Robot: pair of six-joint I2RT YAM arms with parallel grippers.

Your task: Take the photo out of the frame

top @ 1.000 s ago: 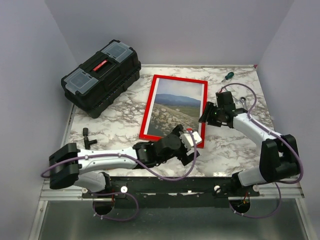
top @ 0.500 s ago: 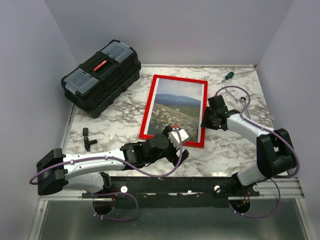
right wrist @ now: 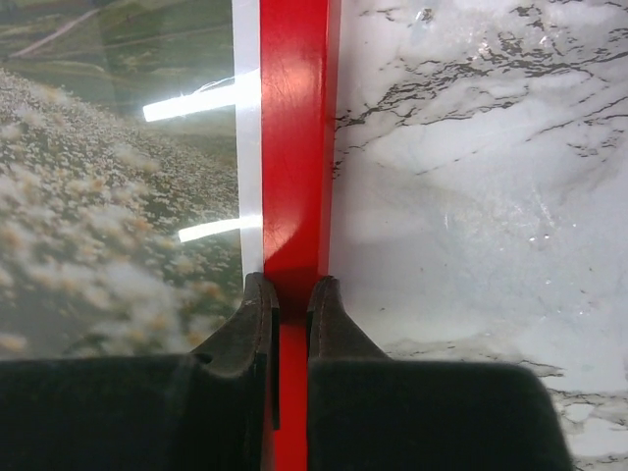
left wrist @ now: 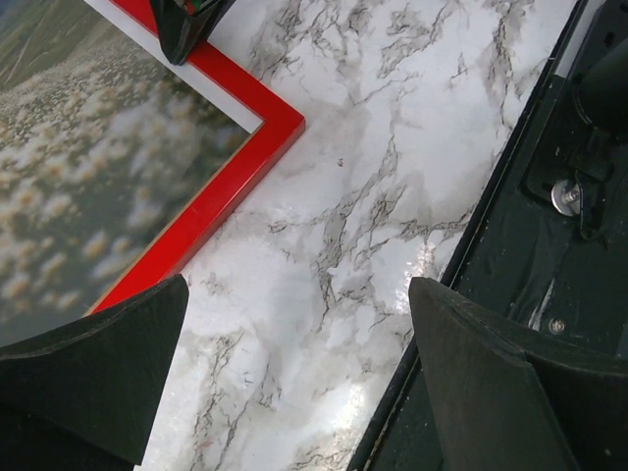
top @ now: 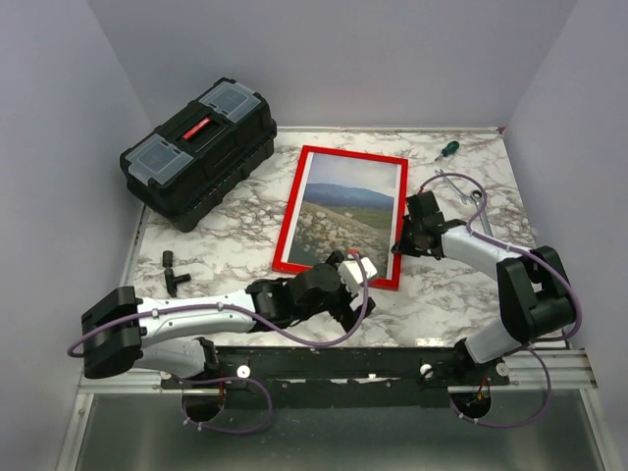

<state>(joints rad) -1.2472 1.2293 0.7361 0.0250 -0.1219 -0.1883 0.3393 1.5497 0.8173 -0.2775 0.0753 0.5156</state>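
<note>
Jaws of the left gripper [top: 355,271] stand wide apart; those of the right gripper [top: 403,240] are drawn almost together.

Top external: the red frame [top: 353,155] lies flat and face up on the marble table [top: 451,289], with the photo [top: 343,211] seated inside it. The left gripper hovers at the near right corner and the right gripper meets the right rail. A black toolbox [top: 196,152] is well apart to the left.

Left wrist: the frame's corner [left wrist: 280,123] lies ahead of the open fingers [left wrist: 108,358], not between them. They would probably need to advance until they straddle the rail before closing.

Right wrist: both fingertips [right wrist: 253,312] straddle the rail [right wrist: 294,147], beside the photo's white border [right wrist: 247,177], gripping it. Bright streaks suggest glazing over the print. The print likely leaves from behind, so the frame should be raised by its rail, keeping the fingertips off the face.
</note>
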